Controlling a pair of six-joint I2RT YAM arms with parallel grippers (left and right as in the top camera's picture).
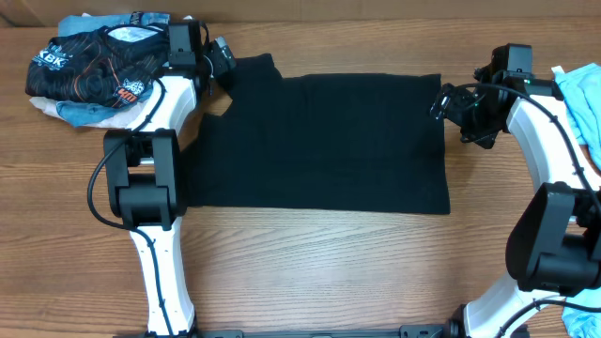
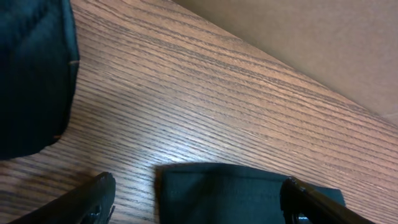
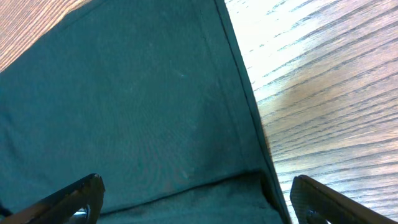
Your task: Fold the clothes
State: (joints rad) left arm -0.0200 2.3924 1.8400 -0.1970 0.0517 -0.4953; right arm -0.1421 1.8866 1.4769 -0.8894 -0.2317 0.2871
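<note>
The clothes, a plain black T-shirt (image 1: 319,141), lie flat across the middle of the table, with one sleeve (image 1: 252,70) reaching toward the far left. My left gripper (image 1: 223,64) hovers at that sleeve. In the left wrist view its jaws (image 2: 199,205) stand wide open, with the sleeve end (image 2: 242,193) lying on the wood between the fingers (image 2: 93,202). My right gripper (image 1: 443,101) is at the shirt's far right corner. The right wrist view shows it open (image 3: 196,202) over a folded layer and hem (image 3: 242,106), straddling the shirt's edge.
A pile of other garments, topped by a black shirt with orange and white print (image 1: 89,66), sits at the far left corner. Light blue cloth (image 1: 582,94) lies at the right edge. A tan wall (image 2: 311,37) runs behind the table.
</note>
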